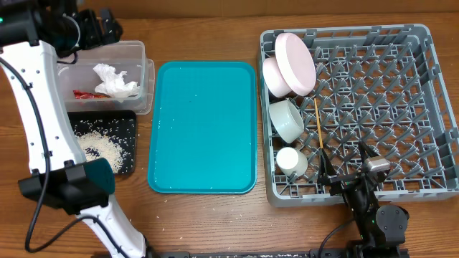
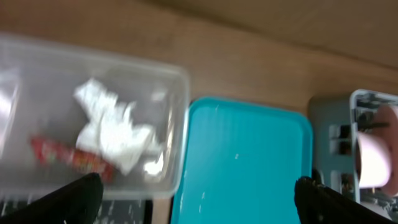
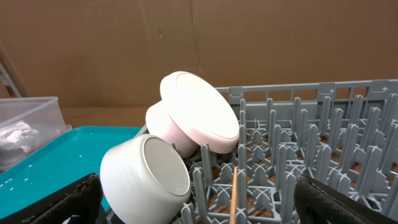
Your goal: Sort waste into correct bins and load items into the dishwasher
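The clear tub (image 1: pixel 145 79) holds crumpled tissue (image 1: pixel 115 80) and the red wrapper (image 1: pixel 86 94). The black tray (image 1: pixel 129 123) holds rice grains (image 1: pixel 100 147). The grey dish rack (image 1: pixel 423 107) holds the plate (image 1: pixel 295 61), two bowls (image 1: pixel 275 79) (image 1: pixel 287 120), the cup (image 1: pixel 292 161) and one visible chopstick (image 1: pixel 318 122). My left gripper (image 1: pixel 97 30) is open and empty above the tub's far edge (image 2: pixel 199 208); tissue (image 2: pixel 115 127) and wrapper (image 2: pixel 65 155) show below it. My right gripper (image 1: pixel 349 175) is open and empty at the rack's near wall (image 3: pixel 205 211), facing a bowl (image 3: pixel 146 177), the plate (image 3: pixel 199 112) and the chopstick (image 3: pixel 235 196).
A large teal tray (image 1: pixel 203 125) with a few water drops lies between the bins and the rack; it also shows in the left wrist view (image 2: pixel 249 162) and the right wrist view (image 3: pixel 50 155). The left arm's white link (image 1: pixel 39 107) crosses over the bins' left side.
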Action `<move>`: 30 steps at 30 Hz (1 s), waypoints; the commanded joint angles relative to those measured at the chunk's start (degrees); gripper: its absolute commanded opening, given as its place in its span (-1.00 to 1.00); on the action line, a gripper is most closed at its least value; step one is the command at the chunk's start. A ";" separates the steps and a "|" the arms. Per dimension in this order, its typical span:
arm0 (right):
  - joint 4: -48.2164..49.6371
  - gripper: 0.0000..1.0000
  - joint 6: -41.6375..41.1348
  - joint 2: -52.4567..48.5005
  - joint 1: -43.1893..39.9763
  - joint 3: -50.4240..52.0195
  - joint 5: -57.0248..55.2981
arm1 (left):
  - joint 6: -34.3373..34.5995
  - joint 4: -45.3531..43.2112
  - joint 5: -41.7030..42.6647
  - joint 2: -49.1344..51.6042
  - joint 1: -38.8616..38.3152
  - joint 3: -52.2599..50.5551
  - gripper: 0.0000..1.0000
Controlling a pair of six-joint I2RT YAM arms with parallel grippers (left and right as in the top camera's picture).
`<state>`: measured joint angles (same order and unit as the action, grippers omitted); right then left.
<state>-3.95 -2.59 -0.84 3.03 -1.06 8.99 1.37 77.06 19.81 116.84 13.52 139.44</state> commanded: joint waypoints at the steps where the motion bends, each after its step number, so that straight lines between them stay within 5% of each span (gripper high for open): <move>1: 0.17 1.00 -0.20 0.68 -0.22 0.61 0.09 | -5.66 -11.19 3.74 -11.78 -3.87 -12.20 1.00; 5: 0.17 0.99 -0.20 0.68 -0.22 0.61 0.09 | -4.79 -32.98 1.84 -30.40 -4.96 -42.40 0.99; 9: 0.17 1.00 -0.20 0.68 -0.22 0.61 0.09 | -2.54 -45.62 -6.34 -51.21 -4.96 -71.10 1.00; 14: 0.17 1.00 -0.20 0.68 -0.22 0.61 0.09 | 3.06 -56.52 -12.44 -71.17 -4.96 -95.03 1.00; 26: 0.17 1.00 -0.20 0.68 -0.22 0.61 0.09 | 3.85 -73.33 -13.99 -100.26 -5.14 -128.37 1.00; 30: 0.17 1.00 -0.20 0.68 -0.22 0.61 0.09 | 4.00 -75.36 -20.63 -108.50 -8.87 -135.71 0.99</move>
<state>-4.10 -2.76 -0.58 3.03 -1.06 8.99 4.47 3.31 5.21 14.06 7.49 8.47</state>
